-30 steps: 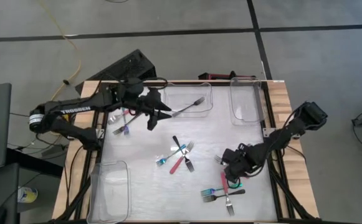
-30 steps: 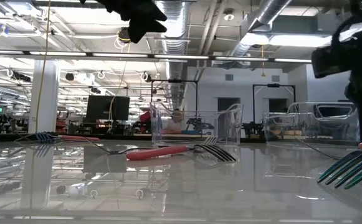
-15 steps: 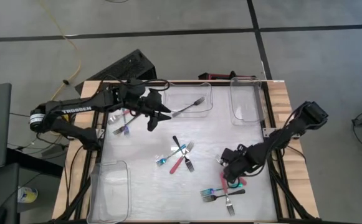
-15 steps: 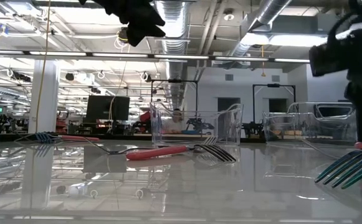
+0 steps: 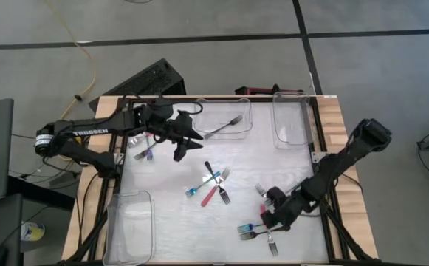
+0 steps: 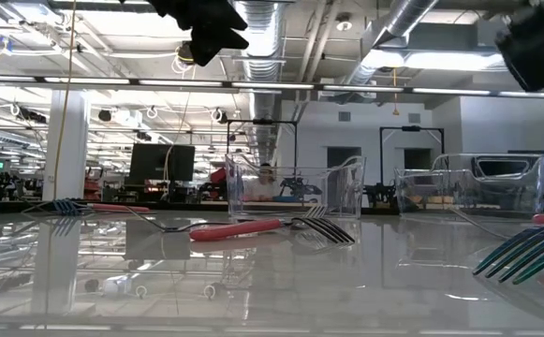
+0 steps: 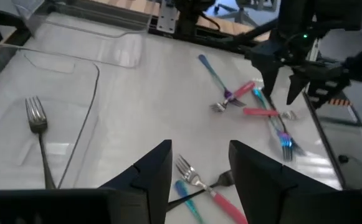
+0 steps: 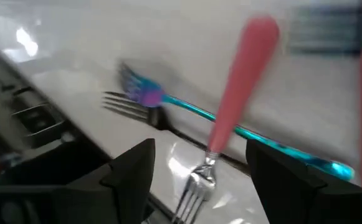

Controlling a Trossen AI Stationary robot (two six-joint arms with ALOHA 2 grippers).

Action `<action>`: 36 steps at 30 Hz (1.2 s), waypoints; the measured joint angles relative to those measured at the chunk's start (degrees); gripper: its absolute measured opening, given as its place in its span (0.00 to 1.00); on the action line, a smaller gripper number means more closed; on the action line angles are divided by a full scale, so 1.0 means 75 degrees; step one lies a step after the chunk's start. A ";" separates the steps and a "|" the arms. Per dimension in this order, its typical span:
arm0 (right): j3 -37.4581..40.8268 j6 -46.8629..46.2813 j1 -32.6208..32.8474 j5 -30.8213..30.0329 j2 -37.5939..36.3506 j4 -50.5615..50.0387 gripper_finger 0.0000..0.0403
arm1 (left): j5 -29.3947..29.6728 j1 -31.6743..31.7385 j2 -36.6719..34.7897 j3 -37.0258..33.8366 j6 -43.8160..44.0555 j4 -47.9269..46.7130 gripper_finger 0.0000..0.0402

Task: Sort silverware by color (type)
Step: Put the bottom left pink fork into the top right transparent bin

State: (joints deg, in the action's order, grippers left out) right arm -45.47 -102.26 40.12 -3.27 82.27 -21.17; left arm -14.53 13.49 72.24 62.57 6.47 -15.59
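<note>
My right gripper hangs open low over the near right forks. In the right wrist view its fingers stand either side of a pink-handled fork that lies across a teal one; I cannot tell if they touch it. My left gripper is open, raised above the table beside the far middle bin, where a dark fork lies flat. A crossed heap of a black, a teal and a red fork lies mid-table. Other forks lie by the left edge.
A clear bin stands at the far right corner and another at the near left corner. Bare table lies between the centre heap and the far bins. The low view shows the red fork and teal tines close by.
My right gripper has moved toward the near edge and risen a little over the near right forks, staying open. My left gripper has drifted a little toward the near edge, away from the far middle bin. The forks lie as before.
</note>
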 joint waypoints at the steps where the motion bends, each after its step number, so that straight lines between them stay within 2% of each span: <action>1: -0.0031 -0.0221 0.0059 0.0006 0.0182 -0.0051 0.68 | 0.0004 -0.0022 0.0001 0.0000 -0.0121 -0.0039 0.36; 5: -0.0422 -0.0817 0.0117 -0.0073 0.0820 -0.0699 0.68 | 0.0013 -0.0055 -0.0002 0.0000 -0.0498 -0.0050 0.36; 15: -0.1225 -0.0805 -0.0237 -0.0223 0.2061 -0.1040 0.68 | 0.0038 -0.0052 0.0001 0.0000 -0.0856 -0.0050 0.36; 20: -0.1761 -0.0959 -0.0383 -0.0034 0.2692 -0.1562 0.67 | -0.0092 -0.0052 0.0001 0.0003 -0.0849 -0.0148 0.36; 24: -0.2422 -0.1023 -0.0435 0.0050 0.3079 -0.2544 0.56 | -0.0289 -0.0052 0.0001 0.0003 -0.0973 -0.0457 0.36; 28: -0.2957 -0.1110 -0.0481 0.0023 0.3352 -0.3554 0.34 | -0.0301 -0.0052 0.0001 0.0006 -0.1033 -0.0810 0.36; 30: -0.3045 -0.1109 -0.0499 -0.0149 0.3355 -0.3605 0.22 | -0.0307 -0.0052 0.0001 0.0006 -0.1093 -0.0957 0.36; 36: -0.3335 -0.1103 -0.0702 -0.0743 0.2988 -0.3553 0.22 | -0.0429 -0.0052 0.0004 0.0006 -0.1380 -0.1261 0.36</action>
State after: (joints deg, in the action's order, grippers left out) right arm -70.49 -110.54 34.86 -8.85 104.68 -47.81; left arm -17.75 13.10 72.27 62.61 -3.88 -25.04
